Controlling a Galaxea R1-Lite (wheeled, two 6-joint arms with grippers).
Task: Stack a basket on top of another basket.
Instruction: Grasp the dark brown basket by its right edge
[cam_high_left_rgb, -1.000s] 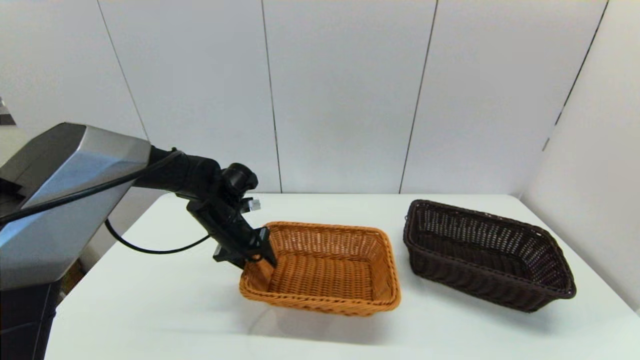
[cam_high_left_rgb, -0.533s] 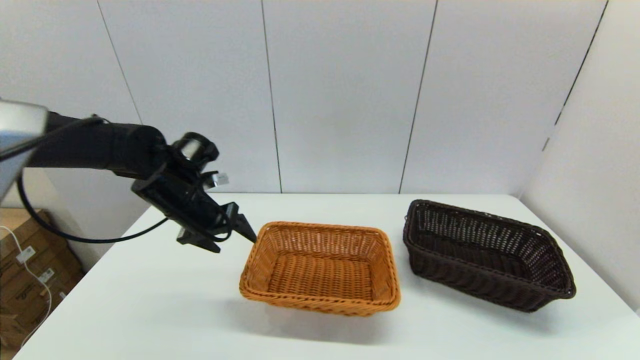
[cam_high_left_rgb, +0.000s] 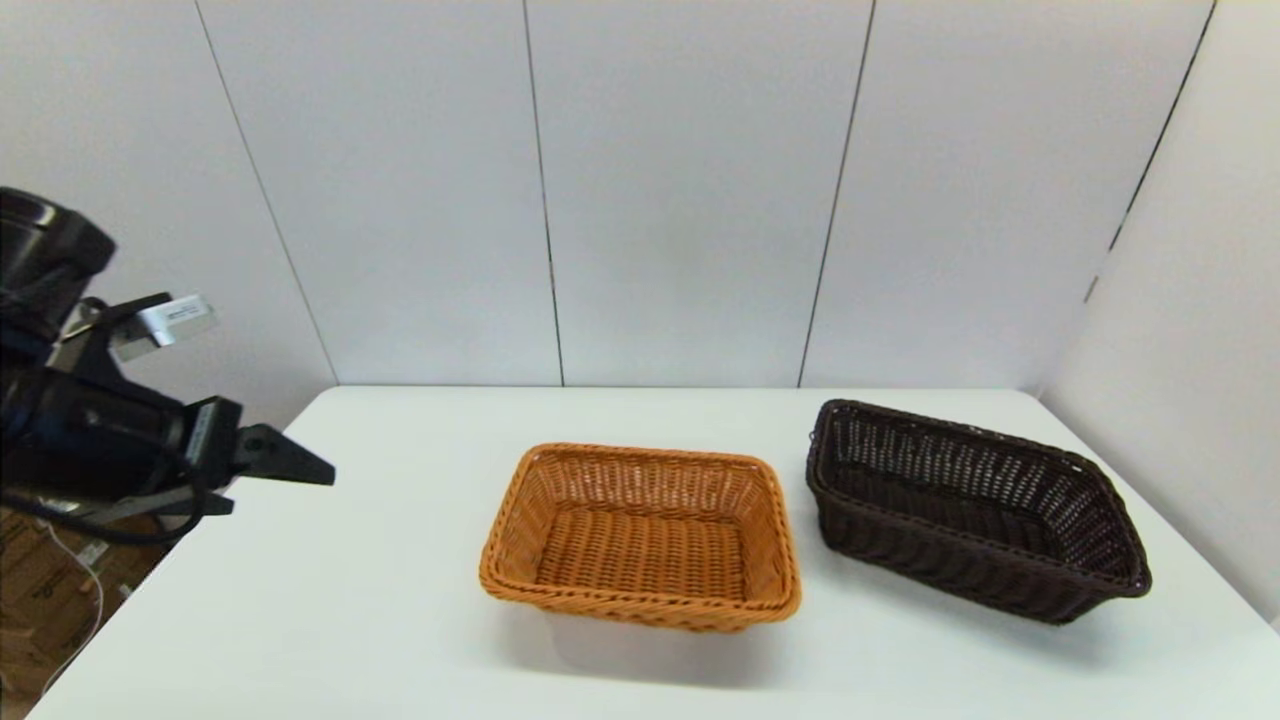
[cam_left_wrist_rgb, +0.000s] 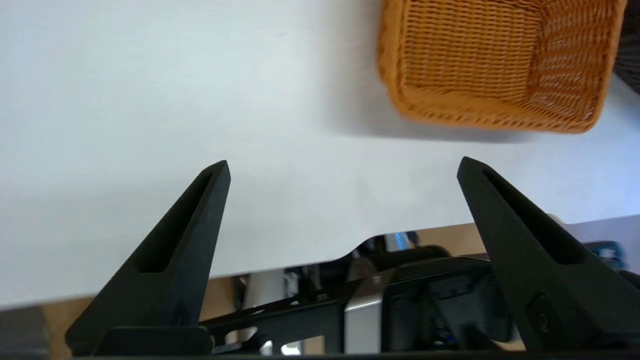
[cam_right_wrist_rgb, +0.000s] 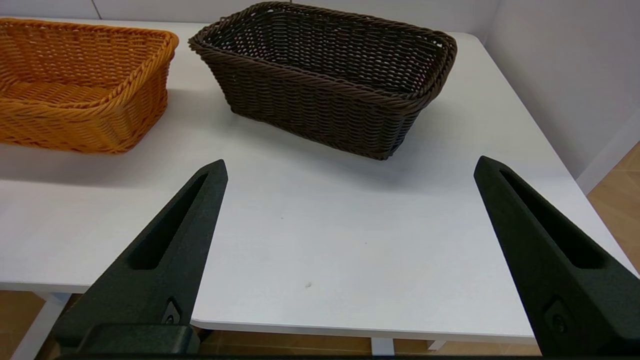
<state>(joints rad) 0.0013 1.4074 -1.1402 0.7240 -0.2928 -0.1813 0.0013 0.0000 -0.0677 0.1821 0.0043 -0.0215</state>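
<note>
A: How is the step in hand best done?

B: From the left: the left gripper (cam_high_left_rgb: 300, 468) is held off the table's left edge, jaws spread wide and empty (nothing is asked of it). The orange basket (cam_high_left_rgb: 640, 535) sits mid-table, and the dark basket (cam_high_left_rgb: 965, 505) stands just beside it to the right, apart and not yet stacked. The right gripper (cam_right_wrist_rgb: 350, 170) is seen low at the near edge, jaws wide, nothing held. The dark basket's near rim is probably best pinched, so that it is lifted level and lowered squarely into the orange one.

A: And what is in the way?

B: Nothing is seen between the baskets on the white table (cam_high_left_rgb: 400, 620). The dark basket is angled, so a turn is likely needed.
</note>
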